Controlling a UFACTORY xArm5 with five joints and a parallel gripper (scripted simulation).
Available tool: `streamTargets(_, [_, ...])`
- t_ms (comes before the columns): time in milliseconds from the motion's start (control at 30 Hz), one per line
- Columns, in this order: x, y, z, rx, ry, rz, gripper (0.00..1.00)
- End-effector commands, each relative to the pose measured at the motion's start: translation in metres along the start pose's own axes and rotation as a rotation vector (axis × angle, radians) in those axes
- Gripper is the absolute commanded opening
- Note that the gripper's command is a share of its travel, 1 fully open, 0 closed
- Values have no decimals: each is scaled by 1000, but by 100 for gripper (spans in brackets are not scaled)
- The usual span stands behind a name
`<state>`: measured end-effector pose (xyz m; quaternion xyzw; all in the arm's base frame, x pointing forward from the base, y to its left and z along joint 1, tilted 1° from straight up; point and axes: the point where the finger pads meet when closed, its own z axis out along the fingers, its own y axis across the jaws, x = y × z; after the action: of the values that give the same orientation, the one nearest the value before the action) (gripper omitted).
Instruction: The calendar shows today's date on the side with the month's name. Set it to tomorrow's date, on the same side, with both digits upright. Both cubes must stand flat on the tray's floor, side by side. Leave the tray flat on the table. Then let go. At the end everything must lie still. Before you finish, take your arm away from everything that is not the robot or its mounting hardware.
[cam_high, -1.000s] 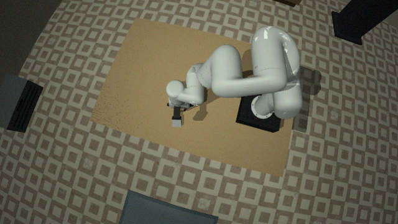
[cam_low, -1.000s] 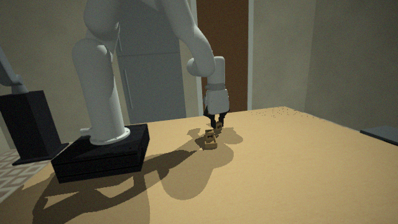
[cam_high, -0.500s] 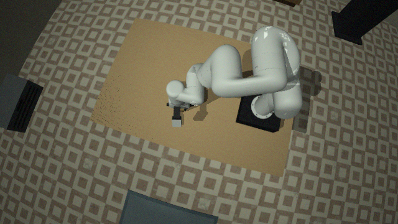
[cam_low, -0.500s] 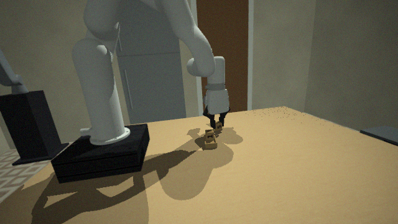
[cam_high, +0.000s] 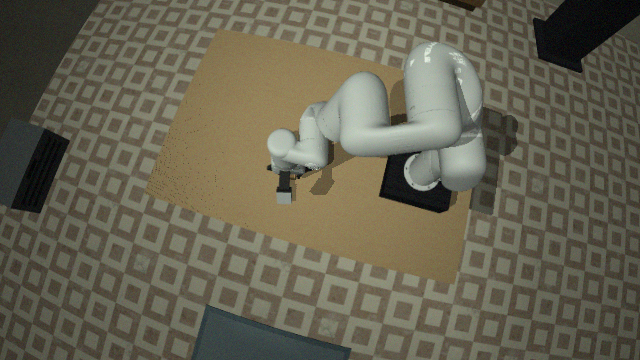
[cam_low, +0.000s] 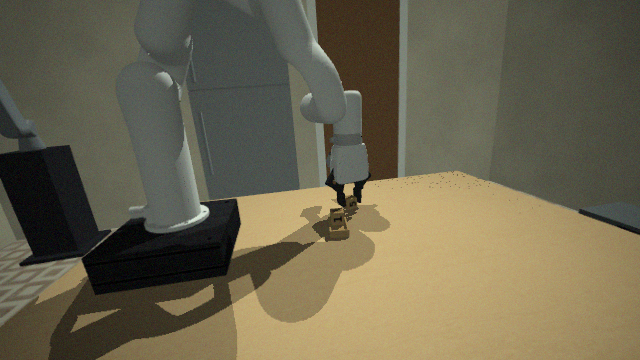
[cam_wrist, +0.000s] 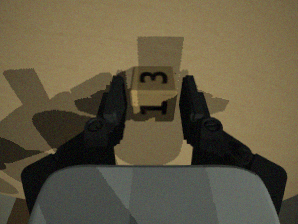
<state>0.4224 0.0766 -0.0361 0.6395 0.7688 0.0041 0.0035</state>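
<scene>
A wooden cube (cam_low: 351, 203) (cam_wrist: 167, 83) is outside the tray, beyond its far end in the exterior view, and appears to rest on the table. In the wrist view one face shows a black 3 and the adjoining face a black 1, both turned sideways. My gripper (cam_low: 350, 199) (cam_wrist: 153, 89) is open around this cube, with a gap at each finger. The small wooden tray (cam_low: 340, 234) lies on the table with another cube (cam_low: 337, 219) in it, whose near face seems to show a 1. The tray is hidden in the top view; the month side cannot be read.
The wooden table (cam_high: 240, 100) (cam_low: 475, 260) carries the arm's black base (cam_high: 415, 197) (cam_low: 165, 265), to the left of the tray in the exterior view. The arm's shadows fall across the table around the tray and the cubes.
</scene>
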Motion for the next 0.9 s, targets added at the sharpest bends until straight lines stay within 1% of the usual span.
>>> streamTargets(0, [0,1,-1,-3,0,0,49])
streamTargets(167, [0,1,-8,-3,0,0,49])
streamTargets(267, [0,1,-19,-3,0,0,49])
streamTargets(367, [0,1,-33,-3,0,0,49])
streamTargets(433, [0,1,-33,-3,0,0,49])
streamTargets(700, [1,1,-76,-3,0,0,49])
streamTargets(867, [1,1,-89,-3,0,0,49])
